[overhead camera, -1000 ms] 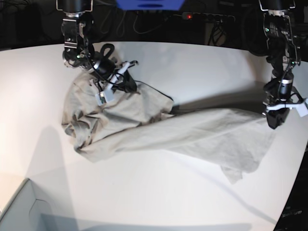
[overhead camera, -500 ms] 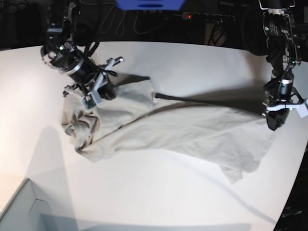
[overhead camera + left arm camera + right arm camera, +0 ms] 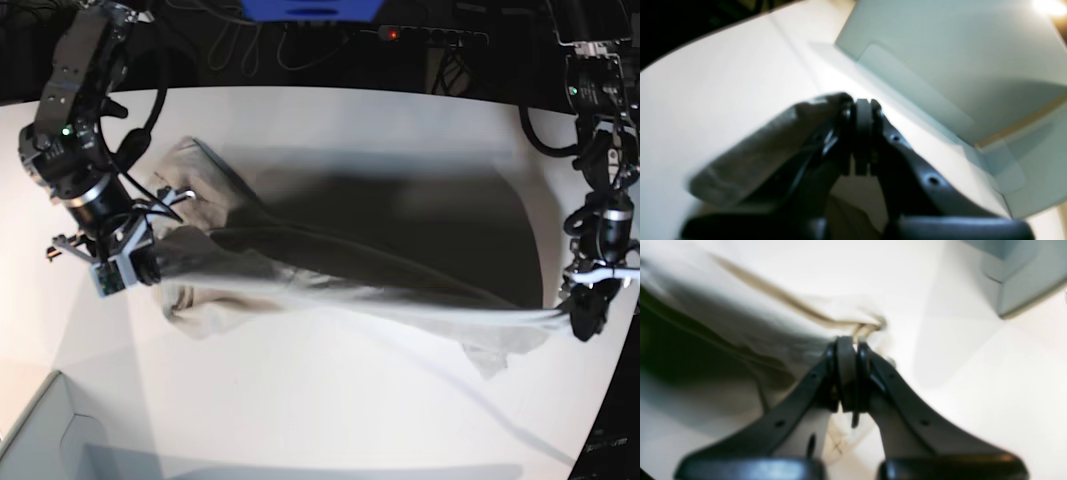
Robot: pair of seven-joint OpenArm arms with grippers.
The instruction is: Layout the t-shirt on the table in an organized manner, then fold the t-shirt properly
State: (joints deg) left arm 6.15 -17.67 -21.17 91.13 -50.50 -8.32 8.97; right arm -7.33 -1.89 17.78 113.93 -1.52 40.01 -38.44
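The light beige-grey t-shirt point(image 3: 350, 290) hangs stretched between my two grippers, lifted off the white table point(image 3: 300, 400), with a dark shadow behind it. My right gripper point(image 3: 140, 268) is shut on one bunched end at the left; the right wrist view shows its jaws closed point(image 3: 848, 340) on a fold of the t-shirt point(image 3: 740, 326). My left gripper point(image 3: 583, 322) is shut on the other end at the right edge; the left wrist view shows it closed point(image 3: 863, 103) with dark cloth point(image 3: 766, 146) beside the fingers.
A pale box corner point(image 3: 40, 440) sits at the front left; it also shows in the left wrist view point(image 3: 957, 60) and the right wrist view point(image 3: 1023, 276). Cables and dark equipment point(image 3: 390, 35) lie beyond the table's back edge. The table's right edge is close to my left gripper.
My right gripper has swung left and toward the front with the cloth. My left gripper has moved frontward. The t-shirt has been pulled out long and lifted off the table.
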